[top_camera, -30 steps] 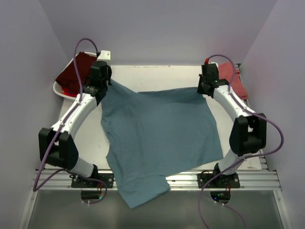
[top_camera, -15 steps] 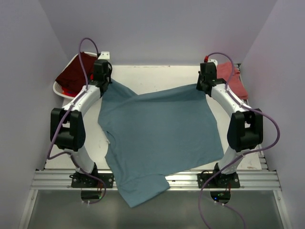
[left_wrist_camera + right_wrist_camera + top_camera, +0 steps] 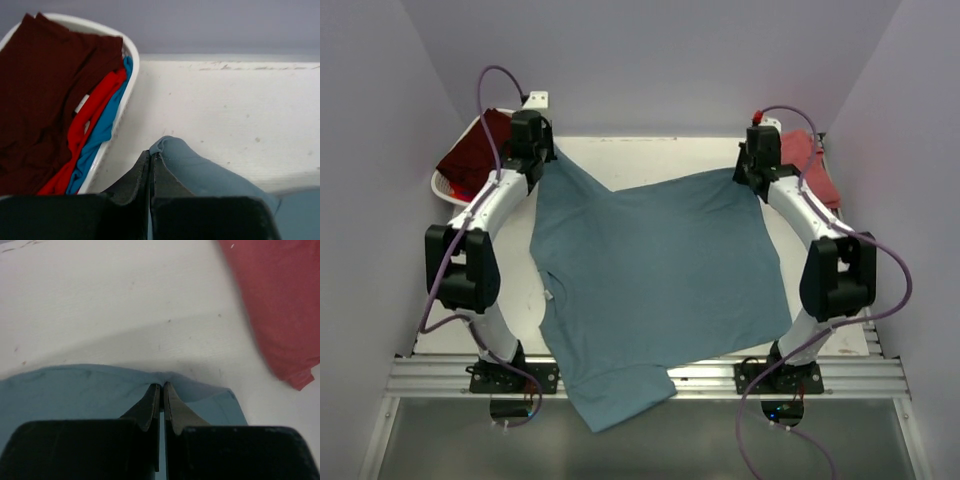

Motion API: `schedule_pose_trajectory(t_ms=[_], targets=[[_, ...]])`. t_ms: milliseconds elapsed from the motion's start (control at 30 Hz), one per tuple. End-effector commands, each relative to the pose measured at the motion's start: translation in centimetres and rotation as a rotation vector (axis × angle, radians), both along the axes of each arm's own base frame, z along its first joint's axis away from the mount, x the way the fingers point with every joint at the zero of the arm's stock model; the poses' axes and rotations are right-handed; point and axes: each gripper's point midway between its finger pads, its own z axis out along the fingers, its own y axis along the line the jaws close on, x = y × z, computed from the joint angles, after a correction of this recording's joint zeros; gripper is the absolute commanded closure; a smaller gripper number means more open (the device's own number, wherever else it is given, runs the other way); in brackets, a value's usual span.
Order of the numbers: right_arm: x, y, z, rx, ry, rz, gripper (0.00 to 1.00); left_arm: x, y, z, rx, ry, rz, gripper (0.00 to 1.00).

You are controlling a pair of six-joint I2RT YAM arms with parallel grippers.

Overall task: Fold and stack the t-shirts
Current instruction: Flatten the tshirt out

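Observation:
A large slate teal-blue t-shirt (image 3: 655, 285) lies spread over the white table (image 3: 650, 155), its near part hanging over the front edge. My left gripper (image 3: 151, 154) is shut on the shirt's far left corner (image 3: 172, 150), near the basket. My right gripper (image 3: 162, 385) is shut on the far right corner (image 3: 200, 390) of the same shirt. The cloth between the two grippers sags slightly. A salmon-red t-shirt (image 3: 808, 165) lies at the back right, also in the right wrist view (image 3: 280, 300). Dark maroon (image 3: 45, 85), red (image 3: 92, 107) and bright blue (image 3: 102, 132) t-shirts sit in the basket.
A white oval plastic basket (image 3: 442, 185) stands at the back left corner, its rim (image 3: 131, 55) close to my left gripper. Purple-grey walls close in the table on three sides. An aluminium rail (image 3: 700, 378) runs along the front.
Both grippers have carried the shirt's far corners a little farther back, and the left arm's elbow has swung inwards. The far edge is still held up above the table.

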Motion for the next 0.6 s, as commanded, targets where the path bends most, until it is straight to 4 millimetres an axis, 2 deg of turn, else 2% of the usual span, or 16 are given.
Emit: schedule_pose_trajectory(t_ms=[0, 33, 67, 100, 167, 200, 233, 267, 300, 367, 400, 433, 467, 500, 533, 567], targets=[[-2.6, 3.3, 13.3, 0.18, -0.363, 0.188, 1.0, -2.0, -1.7, 13.7, -0.132, -0.309, -0.098, 1.0], [-4.2, 3.9, 16.3, 0.207, -0.456, 0.235, 1.0, -5.0, -1.9, 19.5, -0.154, -0.449, -0.131, 1.0], [-5.7, 4.3, 17.7, 0.23, -0.535, 0.269, 1.0, -7.0, -2.1, 22.3, -0.174, -0.513, -0.157, 1.0], [-9.7, 3.6, 23.7, 0.247, -0.703, 0.278, 1.0, -11.3, -2.1, 27.6, -0.189, -0.64, -0.19, 1.0], [-13.7, 3.8, 26.5, 0.267, -0.814, 0.332, 1.0, -15.8, -1.9, 31.2, -0.197, -0.733, -0.218, 1.0], [-16.1, 3.6, 28.8, 0.267, -0.891, 0.35, 1.0, -20.6, -2.4, 34.5, -0.202, -0.821, -0.29, 1.0], [-20.4, 3.6, 32.0, 0.273, -1.0, 0.406, 1.0, -22.8, -2.7, 35.5, -0.204, -0.852, -0.325, 1.0], [-22.7, 3.8, 32.8, 0.273, -1.031, 0.445, 1.0, -25.3, -3.0, 36.6, -0.212, -0.893, -0.362, 1.0], [-26.2, 3.7, 34.6, 0.27, -1.098, 0.486, 1.0, -29.8, -3.7, 37.5, -0.218, -0.927, -0.443, 1.0], [-30.4, 4.8, 35.3, 0.282, -1.098, 0.599, 1.0, -34.5, -4.5, 38.2, -0.23, -0.968, -0.527, 1.0], [-32.2, 5.2, 35.8, 0.29, -1.105, 0.639, 1.0, -38.9, -4.7, 38.7, -0.226, -1.011, -0.584, 1.0], [-36.5, 5.1, 37.7, 0.277, -1.181, 0.693, 1.0, -41.3, -4.8, 39.0, -0.229, -1.036, -0.611, 1.0], [-38.6, 5.7, 37.5, 0.275, -1.176, 0.758, 1.0, -43.8, -5.1, 39.3, -0.223, -1.062, -0.65, 1.0], [-40.8, 5.6, 38.2, 0.272, -1.214, 0.782, 1.0, -47.6, -4.9, 39.6, -0.218, -1.107, -0.673, 1.0], [-42.8, 5.5, 38.9, 0.271, -1.255, 0.8, 1.0, -51.2, -4.7, 41.0, -0.208, -1.18, -0.694, 1.0], [-46.8, 5.0, 40.4, 0.254, -1.364, 0.826, 1.0, -53.7, -4.8, 41.6, -0.206, -1.225, -0.708, 1.0]])
